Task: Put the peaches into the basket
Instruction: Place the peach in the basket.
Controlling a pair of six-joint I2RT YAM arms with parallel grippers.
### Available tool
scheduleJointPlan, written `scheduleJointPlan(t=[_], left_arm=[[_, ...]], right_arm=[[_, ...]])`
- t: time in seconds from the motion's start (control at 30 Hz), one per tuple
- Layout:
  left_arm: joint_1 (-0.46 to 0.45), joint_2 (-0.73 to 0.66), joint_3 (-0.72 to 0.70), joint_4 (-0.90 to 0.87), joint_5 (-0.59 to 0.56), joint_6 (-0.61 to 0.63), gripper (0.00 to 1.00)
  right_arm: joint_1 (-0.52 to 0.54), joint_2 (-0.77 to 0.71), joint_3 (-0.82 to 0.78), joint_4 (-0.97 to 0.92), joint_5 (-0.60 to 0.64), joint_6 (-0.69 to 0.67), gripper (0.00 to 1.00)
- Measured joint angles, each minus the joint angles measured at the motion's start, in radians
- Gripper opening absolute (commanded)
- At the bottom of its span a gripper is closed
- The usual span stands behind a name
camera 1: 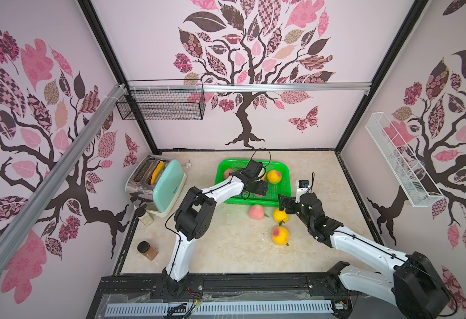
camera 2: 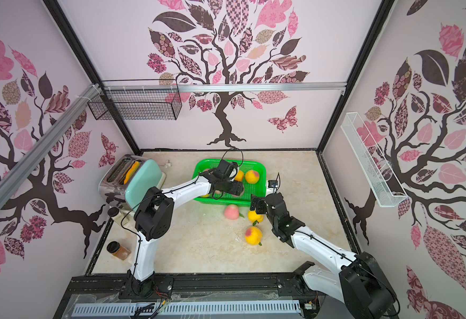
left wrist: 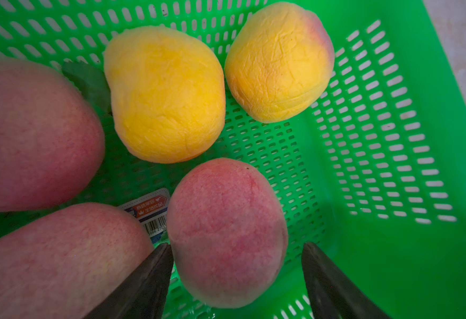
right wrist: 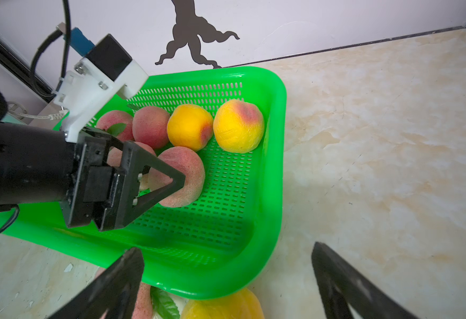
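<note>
The green basket stands at the back middle of the table and holds several peaches. My left gripper reaches into it, open around a pink peach that rests on the basket floor. One finger is against the peach, the other stands apart from it. Two yellow peaches and two more pink ones lie beside it. On the table in front of the basket are a pink peach and two yellow ones. My right gripper hangs open and empty above the nearer yellow peach, by the basket's front corner.
A mint toaster with an orange slice in it stands at the left. Two jars sit near the left edge. A black wire basket hangs on the back wall, a white one on the right wall.
</note>
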Motion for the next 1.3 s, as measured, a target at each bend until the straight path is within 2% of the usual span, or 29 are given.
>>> scheduleJointPlan(t=[0.83, 1.3], left_arm=[[0.0, -0.061, -0.033, 0.033, 0.0, -0.009, 0.77], [0.002, -0.259, -0.194, 0.055, -0.016, -0.021, 0.77]], right_arm=[[0.0, -0.005, 0.0, -0.002, 0.0, 0.0, 0.97], [0.0, -0.057, -0.004, 0.018, -0.024, 0.011, 0.97]])
